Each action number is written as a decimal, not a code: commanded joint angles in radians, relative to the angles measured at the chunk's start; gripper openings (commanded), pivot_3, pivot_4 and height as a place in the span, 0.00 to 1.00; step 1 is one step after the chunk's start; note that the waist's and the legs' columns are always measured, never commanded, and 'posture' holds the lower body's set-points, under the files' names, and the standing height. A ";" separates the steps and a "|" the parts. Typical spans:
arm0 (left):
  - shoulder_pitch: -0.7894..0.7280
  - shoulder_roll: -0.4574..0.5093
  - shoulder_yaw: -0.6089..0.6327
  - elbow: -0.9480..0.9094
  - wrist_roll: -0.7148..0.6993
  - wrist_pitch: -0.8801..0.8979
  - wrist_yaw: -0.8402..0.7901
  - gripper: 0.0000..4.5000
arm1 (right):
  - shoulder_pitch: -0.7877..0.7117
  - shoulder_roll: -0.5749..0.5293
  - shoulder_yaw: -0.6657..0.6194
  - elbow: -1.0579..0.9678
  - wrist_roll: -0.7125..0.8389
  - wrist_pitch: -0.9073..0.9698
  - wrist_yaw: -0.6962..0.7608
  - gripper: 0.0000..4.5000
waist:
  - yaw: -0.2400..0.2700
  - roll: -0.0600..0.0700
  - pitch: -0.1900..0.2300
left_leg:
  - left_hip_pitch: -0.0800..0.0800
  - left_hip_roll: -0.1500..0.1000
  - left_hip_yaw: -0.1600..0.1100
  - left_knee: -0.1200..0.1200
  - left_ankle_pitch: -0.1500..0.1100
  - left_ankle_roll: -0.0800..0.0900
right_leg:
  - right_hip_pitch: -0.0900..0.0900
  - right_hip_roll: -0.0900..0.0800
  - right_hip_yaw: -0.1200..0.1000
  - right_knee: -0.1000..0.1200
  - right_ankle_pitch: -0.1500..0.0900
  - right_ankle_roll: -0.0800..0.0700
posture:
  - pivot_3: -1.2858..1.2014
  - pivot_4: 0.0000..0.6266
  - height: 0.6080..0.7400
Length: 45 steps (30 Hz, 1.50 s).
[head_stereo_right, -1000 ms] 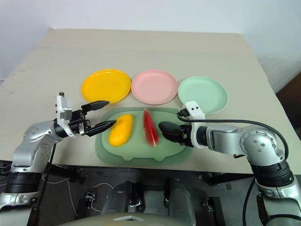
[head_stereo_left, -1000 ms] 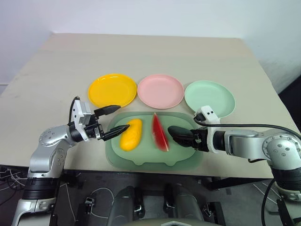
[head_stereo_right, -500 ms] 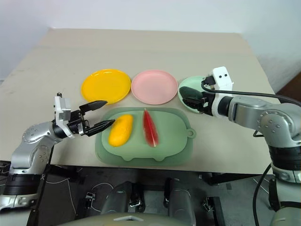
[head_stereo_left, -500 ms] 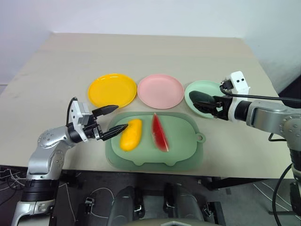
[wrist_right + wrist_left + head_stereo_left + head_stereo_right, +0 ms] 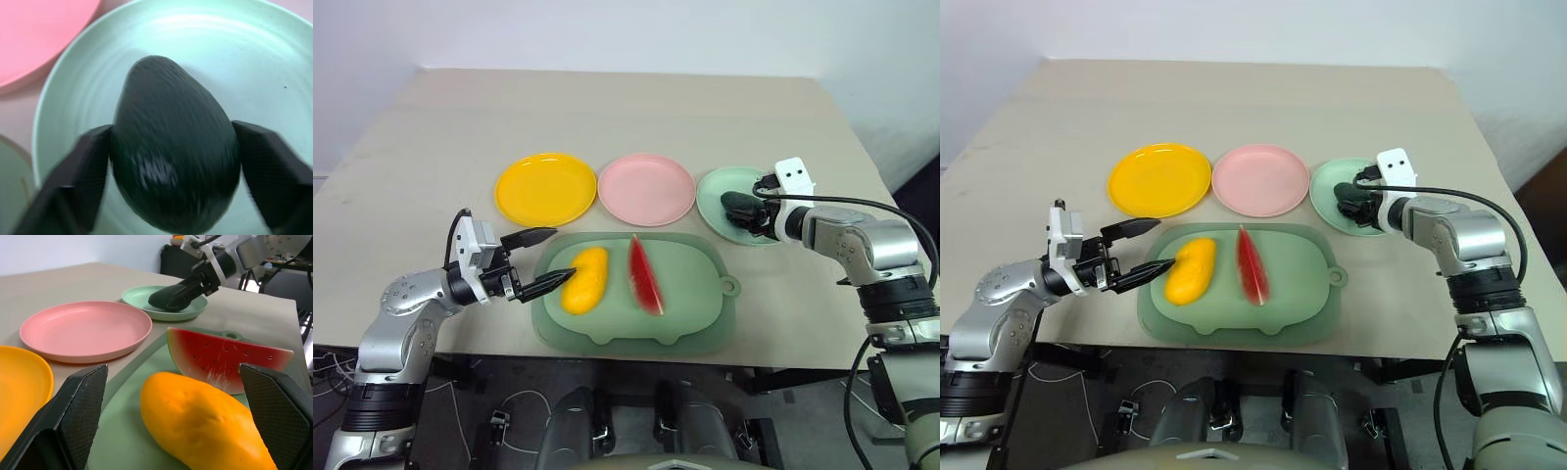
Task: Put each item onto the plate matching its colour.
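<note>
Beige worktop (image 5: 607,108), head cameras: I take the pale green tray (image 5: 705,328) at its near edge as my landmark.
Plates, head cameras: three stand in a row just behind the tray: yellow plate (image 5: 545,187) behind its left end, pink plate (image 5: 646,189) behind its middle, mint plate (image 5: 720,186) behind its right end.
Mango (image 5: 584,279), head cameras: it lies on the left half of the tray, not yet on the yellow plate.
Watermelon wedge (image 5: 643,273), head cameras: it rests on the tray's middle, just right of the mango, rind to the right.
Avocado (image 5: 734,202), head cameras: off the tray, over the mint plate.
Left tool (image 5: 563,255), head cameras: it hovers at the tray's left edge, spread wide and empty, with the lower fingertip right beside the mango.
Right tool (image 5: 744,213), head cameras: it is behind the tray's right end, at the avocado on the mint plate.
Left wrist camera: I see the mango close up on the tray between the spread fingers, the watermelon wedge upright behind it, the pink plate beyond the tray's rim, and further off the right tool at the avocado over the mint plate.
Right wrist camera: the avocado is dead centre over the mint plate, with the pink plate's edge and a sliver of the tray to one side. I cannot tell whether this tool pinches the avocado or stands spread.
</note>
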 commanded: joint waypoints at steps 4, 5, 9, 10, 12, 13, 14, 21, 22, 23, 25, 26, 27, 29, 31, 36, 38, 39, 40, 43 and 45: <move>-0.022 0.001 0.001 -0.004 0.008 -0.018 -0.009 1.00 | -0.011 -0.018 -0.098 -0.118 -0.063 0.003 -0.004 1.00 | 0.000 0.001 0.000 | 0.000 0.000 0.000 0.000 0.000 0.000 | -0.001 0.000 0.000 0.000 0.000 0.000 | 0.52 0.24 0.67; -0.024 0.000 0.000 0.000 0.009 -0.019 -0.010 1.00 | -0.007 -0.021 -0.116 -0.152 -0.058 0.022 -0.003 1.00 | 0.000 0.001 0.000 | -0.001 0.000 0.000 0.000 0.000 0.000 | -0.001 0.000 0.000 0.000 0.000 0.000 | 0.52 0.24 0.67; -0.040 -0.005 -0.005 0.019 0.016 -0.029 -0.017 1.00 | -0.028 0.017 -0.255 -0.307 0.056 0.263 -0.044 1.00 | 0.000 0.001 0.000 | 0.000 0.000 0.000 0.000 0.000 0.000 | -0.001 0.000 0.000 0.001 0.000 0.000 | 0.52 0.24 0.67; -0.046 -0.006 -0.006 0.026 0.018 -0.034 -0.020 1.00 | -0.034 0.037 -0.291 -0.347 0.087 0.340 -0.064 1.00 | 0.000 0.001 0.000 | -0.001 0.000 0.000 0.000 0.000 0.000 | -0.001 0.000 0.000 0.001 0.000 0.000 | 0.52 0.24 0.67; -0.057 -0.010 -0.007 0.040 0.021 -0.039 -0.023 1.00 | -0.033 0.072 -0.337 -0.437 0.136 0.463 -0.086 1.00 | 0.000 0.001 0.000 | 0.000 0.001 0.000 0.000 0.000 0.000 | -0.001 0.000 0.000 0.001 0.000 0.000 | 0.52 0.24 0.67; -0.060 -0.012 -0.007 0.044 0.022 -0.041 -0.024 1.00 | -0.032 0.087 -0.353 -0.474 0.152 0.507 -0.093 1.00 | 0.000 0.001 0.000 | 0.000 0.001 0.000 0.000 0.000 0.000 | -0.001 0.000 0.000 0.001 0.000 -0.001 | 0.52 0.24 0.67; -0.064 -0.013 -0.008 0.051 0.024 -0.044 -0.026 1.00 | -0.035 0.113 -0.372 -0.517 0.172 0.570 -0.102 1.00 | 0.000 0.001 0.000 | 0.000 0.001 0.000 0.000 0.000 0.000 | -0.001 0.000 0.000 0.001 0.000 -0.001 | 0.52 0.24 0.67; -0.090 -0.022 -0.020 0.075 0.037 -0.059 -0.037 1.00 | -0.019 0.300 -0.470 -0.612 0.391 0.752 -0.204 1.00 | -0.001 0.001 0.000 | -0.001 0.001 0.000 -0.001 0.000 0.000 | -0.002 0.000 0.000 0.001 0.000 -0.001 | 0.52 0.24 0.67; -0.095 -0.024 -0.021 0.078 0.038 -0.059 -0.037 1.00 | -0.005 0.319 -0.461 -0.613 0.445 0.752 -0.237 1.00 | 0.000 0.001 0.000 | -0.001 0.000 0.000 -0.001 0.000 0.000 | -0.002 0.000 0.000 0.001 0.000 -0.001 | 0.52 0.24 0.67; -0.099 -0.026 -0.023 0.081 0.039 -0.060 -0.040 1.00 | 0.009 0.333 -0.444 -0.618 0.494 0.752 -0.270 1.00 | 0.000 0.001 0.000 | -0.001 0.000 0.000 -0.001 0.000 0.000 | -0.002 0.000 0.000 0.001 0.000 -0.001 | 0.52 0.24 0.67; -0.108 -0.028 -0.024 0.092 0.043 -0.065 -0.043 1.00 | 0.026 0.349 -0.411 -0.610 0.595 0.752 -0.341 1.00 | -0.001 0.001 0.000 | -0.001 0.000 0.000 -0.002 0.000 0.000 | -0.002 0.000 0.000 0.001 0.000 -0.001 | 0.52 0.24 0.67; -0.112 -0.031 -0.024 0.100 0.046 -0.072 -0.044 1.00 | 0.031 0.351 -0.396 -0.597 0.643 0.752 -0.377 1.00 | -0.001 0.001 0.000 | 0.000 0.000 0.001 -0.002 0.000 0.000 | -0.002 0.000 0.000 0.001 0.000 -0.001 | 0.52 0.24 0.67; -0.116 -0.034 -0.024 0.106 0.048 -0.076 -0.044 1.00 | 0.037 0.346 -0.380 -0.581 0.691 0.752 -0.408 1.00 | -0.001 0.001 0.000 | -0.001 0.000 0.001 -0.002 0.000 -0.001 | -0.002 0.000 0.000 0.001 0.000 -0.001 | 0.52 0.24 0.67; -0.118 -0.040 -0.027 0.111 0.051 -0.078 -0.045 1.00 | 0.043 0.333 -0.346 -0.561 0.783 0.752 -0.463 1.00 | -0.003 0.001 0.000 | 0.000 0.000 0.001 -0.003 0.000 -0.001 | -0.002 0.000 0.001 0.001 0.000 0.000 | 0.52 0.24 0.67; -0.113 -0.042 -0.027 0.109 0.050 -0.078 -0.048 1.00 | 0.039 0.325 -0.314 -0.555 0.861 0.752 -0.510 1.00 | -0.003 0.001 0.000 | 0.000 0.000 0.001 -0.003 0.000 -0.001 | -0.002 0.000 0.001 0.001 0.000 0.000 | 0.52 0.24 0.67; -0.107 -0.044 -0.032 0.101 0.051 -0.077 -0.046 1.00 | 0.020 0.311 -0.226 -0.522 1.026 0.731 -0.626 1.00 | -0.003 0.001 0.000 | 0.000 0.000 0.001 -0.003 0.000 -0.001 | -0.002 0.001 0.001 0.001 0.001 0.000 | 0.52 0.24 0.67; -0.107 -0.044 -0.036 0.099 0.053 -0.077 -0.048 1.00 | 0.014 0.297 -0.165 -0.505 1.100 0.692 -0.681 1.00 | -0.003 0.001 0.000 | 0.000 0.000 0.001 -0.003 0.000 -0.001 | -0.002 0.001 0.001 0.001 0.001 0.000 | 0.52 0.24 0.67; -0.107 -0.043 -0.037 0.099 0.054 -0.078 -0.049 1.00 | 0.011 0.290 -0.135 -0.496 1.133 0.669 -0.711 1.00 | -0.003 0.001 0.000 | 0.000 0.000 0.001 -0.003 0.000 -0.001 | -0.002 0.001 0.001 0.001 0.001 0.000 | 0.52 0.24 0.67; -0.108 -0.043 -0.036 0.100 0.054 -0.078 -0.050 1.00 | 0.007 0.289 -0.104 -0.483 1.152 0.651 -0.736 1.00 | -0.003 0.001 0.000 | 0.000 0.000 0.001 -0.003 0.000 -0.001 | -0.002 0.001 0.001 0.001 0.001 0.000 | 0.52 0.24 0.67; -0.111 -0.043 -0.035 0.104 0.055 -0.077 -0.052 1.00 | -0.010 0.285 -0.025 -0.428 1.170 0.616 -0.794 1.00 | -0.003 0.001 0.000 | 0.001 0.000 0.001 -0.003 0.000 -0.001 | -0.001 0.001 0.001 0.001 0.001 0.000 | 0.52 0.24 0.67; -0.111 -0.044 -0.035 0.102 0.055 -0.076 -0.051 1.00 | -0.015 0.277 0.014 -0.398 1.147 0.613 -0.816 1.00 | -0.002 0.001 0.000 | 0.001 0.000 0.001 -0.003 0.000 -0.001 | -0.001 0.001 0.001 0.001 0.001 0.000 | 0.52 0.24 0.67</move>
